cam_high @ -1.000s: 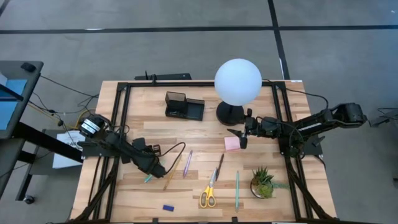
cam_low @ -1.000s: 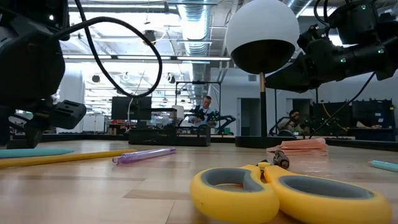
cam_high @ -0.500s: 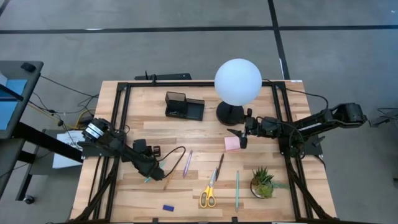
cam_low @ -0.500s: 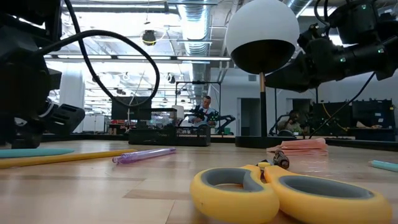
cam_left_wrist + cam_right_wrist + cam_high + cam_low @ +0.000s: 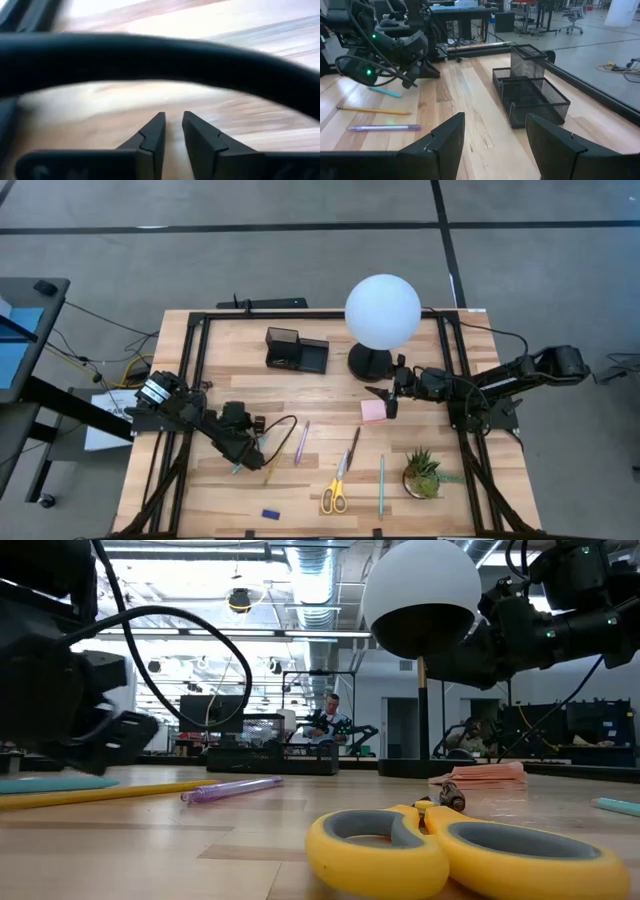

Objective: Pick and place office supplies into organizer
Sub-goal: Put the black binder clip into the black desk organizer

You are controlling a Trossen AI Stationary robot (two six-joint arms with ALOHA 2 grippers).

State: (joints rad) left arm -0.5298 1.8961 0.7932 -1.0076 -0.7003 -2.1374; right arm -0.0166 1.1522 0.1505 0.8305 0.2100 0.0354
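Observation:
My left gripper (image 5: 258,458) (image 5: 173,125) hangs low over the table's near left, beside the teal pen (image 5: 385,91) and the yellow pencil (image 5: 372,110). Its fingers stand a narrow gap apart, and only bare wood shows between them. My right gripper (image 5: 385,402) (image 5: 495,135) waits half open above the pink sticky-note pad (image 5: 373,411). The purple pen (image 5: 301,442), dark pen (image 5: 353,448), yellow scissors (image 5: 335,490), a second teal pen (image 5: 381,485) and the blue eraser (image 5: 270,514) lie flat on the wood. The black mesh organizer (image 5: 296,350) stands at the far middle.
A white globe lamp (image 5: 382,312) on a black base stands right of the organizer. A small green potted plant (image 5: 424,473) sits at the near right. A black cable loop (image 5: 285,430) from my left arm arches over the pens. Black frame rails run along both table sides.
My left gripper has rolled about its wrist and moved a little sideways over the table beside the teal pen and the yellow pencil; its cable loop has swung with it. The pens lie where they were.

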